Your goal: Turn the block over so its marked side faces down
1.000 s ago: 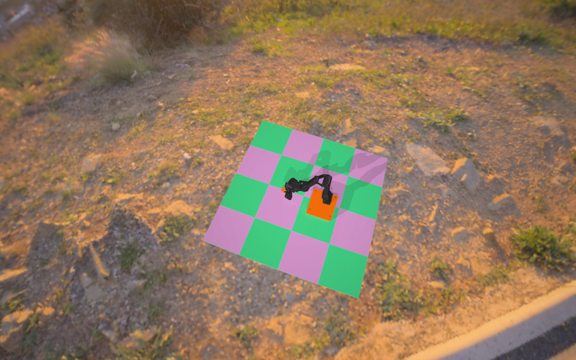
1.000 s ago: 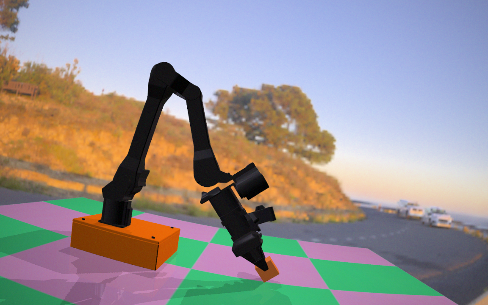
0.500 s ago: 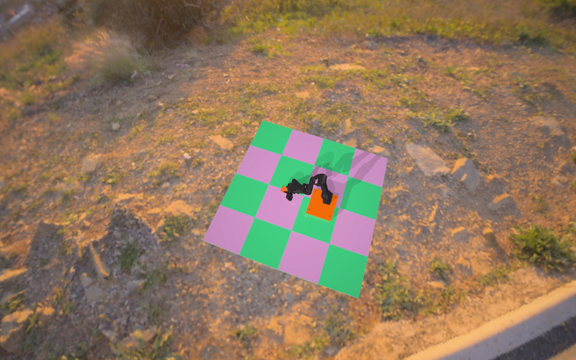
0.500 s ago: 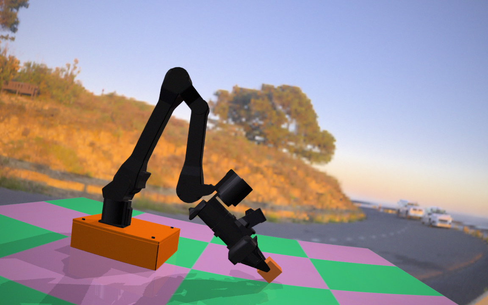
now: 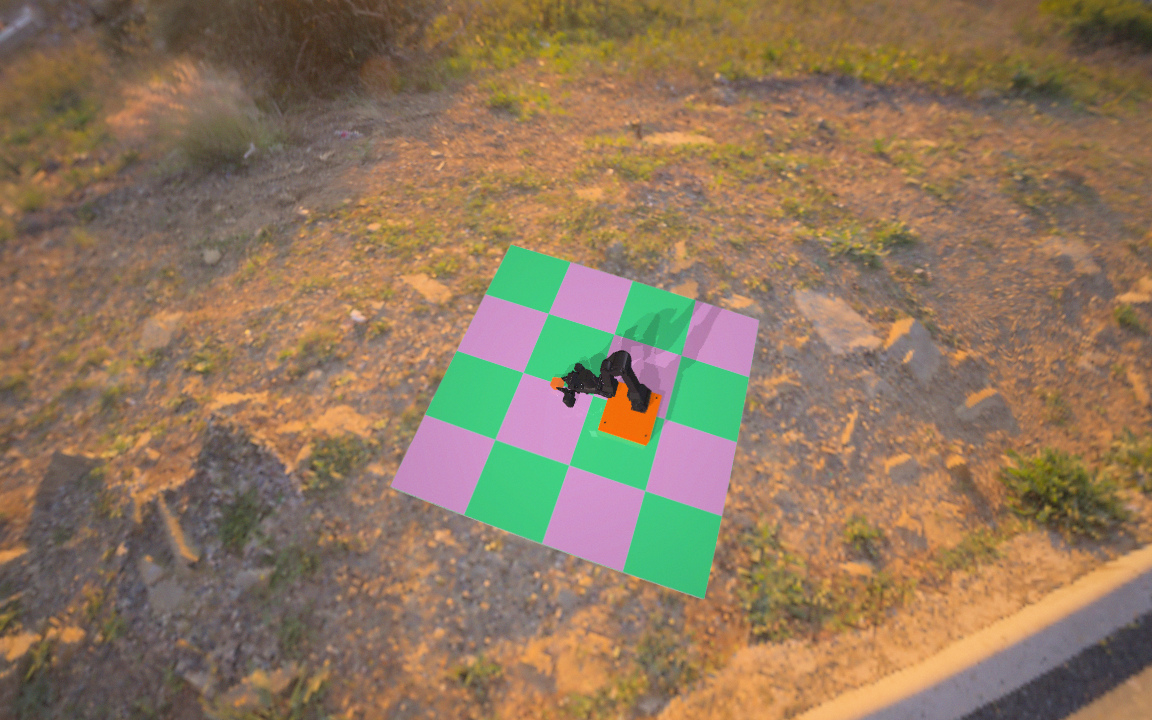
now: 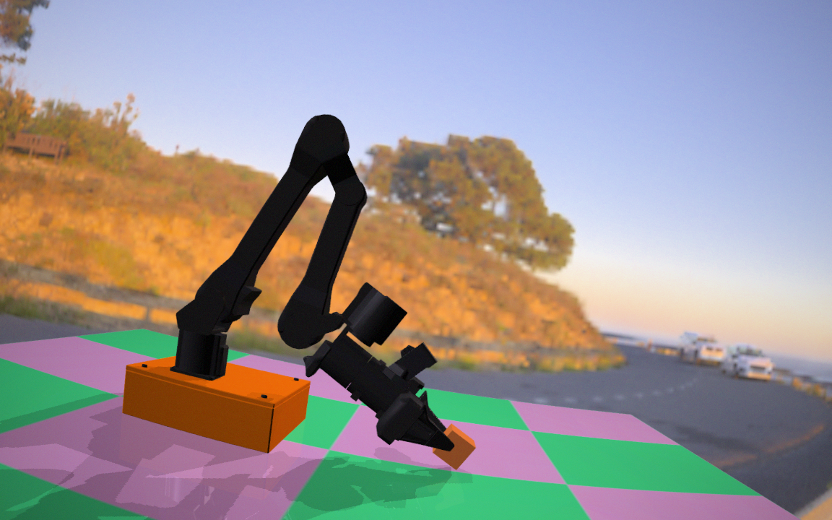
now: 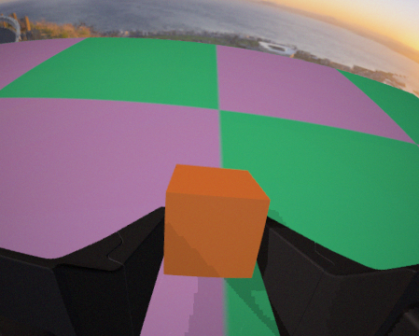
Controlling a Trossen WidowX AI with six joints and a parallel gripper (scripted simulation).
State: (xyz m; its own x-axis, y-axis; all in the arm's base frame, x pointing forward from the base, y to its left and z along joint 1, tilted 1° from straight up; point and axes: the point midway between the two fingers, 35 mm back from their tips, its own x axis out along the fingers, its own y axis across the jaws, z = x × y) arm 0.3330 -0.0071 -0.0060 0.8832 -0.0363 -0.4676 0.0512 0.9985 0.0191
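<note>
The orange block is a plain cube, tilted on edge in the exterior view, with a lower corner close to the table top. Whether it touches the table I cannot tell. My gripper is shut on the block, one finger on each side of it, and points obliquely down and away from the base. No marked side shows on the faces in view; the faces against the fingers and the underside are hidden. The table has a green and pink checkered top.
The arm's orange base box stands on the table behind the gripper. The black arm bends high between base and gripper. Shadows of the arm fall across the squares. The table's far edge shows beyond the block in the wrist view.
</note>
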